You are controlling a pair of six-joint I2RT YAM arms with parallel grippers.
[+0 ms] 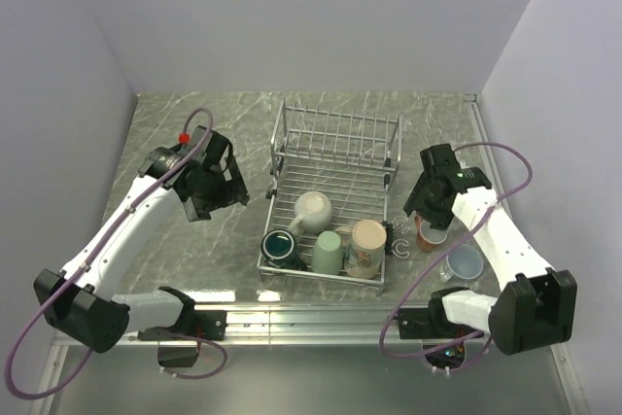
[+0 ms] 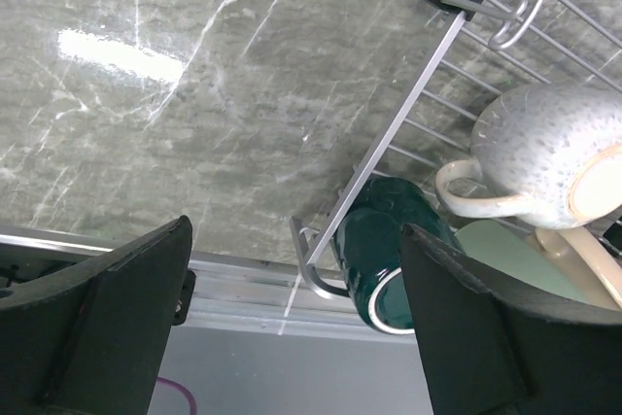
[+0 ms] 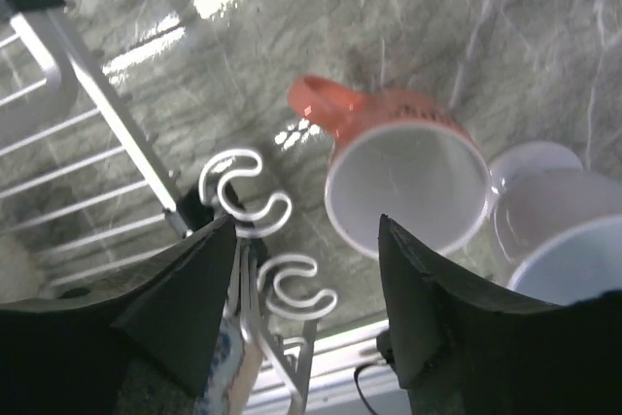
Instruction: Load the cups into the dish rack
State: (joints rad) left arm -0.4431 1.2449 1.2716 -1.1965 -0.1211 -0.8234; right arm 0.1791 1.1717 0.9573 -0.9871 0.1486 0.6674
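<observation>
The silver wire dish rack (image 1: 335, 125) stands mid-table. In it lie the cream-white mug (image 1: 311, 211), the dark teal mug (image 1: 282, 247), the light green mug (image 1: 328, 253) and the tan mug (image 1: 367, 245). The salmon-red mug (image 1: 431, 236) and the pale blue mug (image 1: 465, 261) stand on the table right of the rack. My right gripper (image 1: 425, 211) is open and empty, hovering above the salmon-red mug (image 3: 403, 177), beside the pale blue mug (image 3: 564, 240). My left gripper (image 1: 219, 191) is open and empty, left of the rack, with the teal mug (image 2: 389, 259) and cream-white mug (image 2: 554, 157) in view.
The rack's curled wire hooks (image 3: 243, 196) stick out on its right side, close to my right gripper's left finger. A metal rail (image 1: 311, 318) runs along the table's near edge. White walls enclose the table on three sides.
</observation>
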